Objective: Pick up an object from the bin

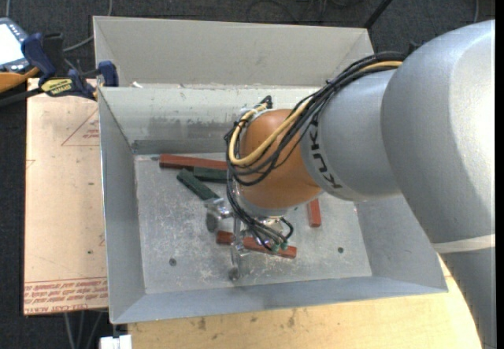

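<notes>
You get bright, even light from overhead, a pale sheen on the arm (441, 127) and soft shadow beneath it on the bin (161, 217) floor.

The arm (417, 127) is silver-grey — orange wrist cover (276, 174), black and yellow cables (340, 78).

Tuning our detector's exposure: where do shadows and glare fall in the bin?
Camera view: a dark shadow band crosses the bin's back wall above the red stick; the orange wrist cover carries a soft highlight; no harsh glare on the floor.
</notes>
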Controlling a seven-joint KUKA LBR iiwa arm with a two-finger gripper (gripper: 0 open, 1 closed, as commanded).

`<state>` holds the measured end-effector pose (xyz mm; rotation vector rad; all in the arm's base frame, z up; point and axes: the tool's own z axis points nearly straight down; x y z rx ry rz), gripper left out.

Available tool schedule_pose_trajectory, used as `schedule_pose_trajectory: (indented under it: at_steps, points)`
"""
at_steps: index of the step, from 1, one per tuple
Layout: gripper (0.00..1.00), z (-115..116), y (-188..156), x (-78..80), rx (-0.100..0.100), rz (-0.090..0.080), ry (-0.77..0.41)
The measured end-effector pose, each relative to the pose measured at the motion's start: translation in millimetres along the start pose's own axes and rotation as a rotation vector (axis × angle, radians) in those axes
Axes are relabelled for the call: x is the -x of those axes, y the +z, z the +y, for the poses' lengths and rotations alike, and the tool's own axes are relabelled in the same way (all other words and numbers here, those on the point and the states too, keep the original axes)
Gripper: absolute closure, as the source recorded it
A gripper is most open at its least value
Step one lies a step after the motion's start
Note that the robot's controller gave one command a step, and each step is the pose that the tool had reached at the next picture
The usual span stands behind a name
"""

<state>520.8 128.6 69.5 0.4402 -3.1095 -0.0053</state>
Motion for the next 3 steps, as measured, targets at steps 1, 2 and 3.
schedule_pose_trajectory:
  at_steps: [1,2,3]
  points:
    - [0.0,-77.6,-1.2,17.2,-0.006,-0.006,0.084]
    - [1.0,-72.4,-1.9,17.0,-0.002,-0.003,0.076]
    - [1.0,-65.2,-181.6,29.2,-0.004,-0.013,0.085]
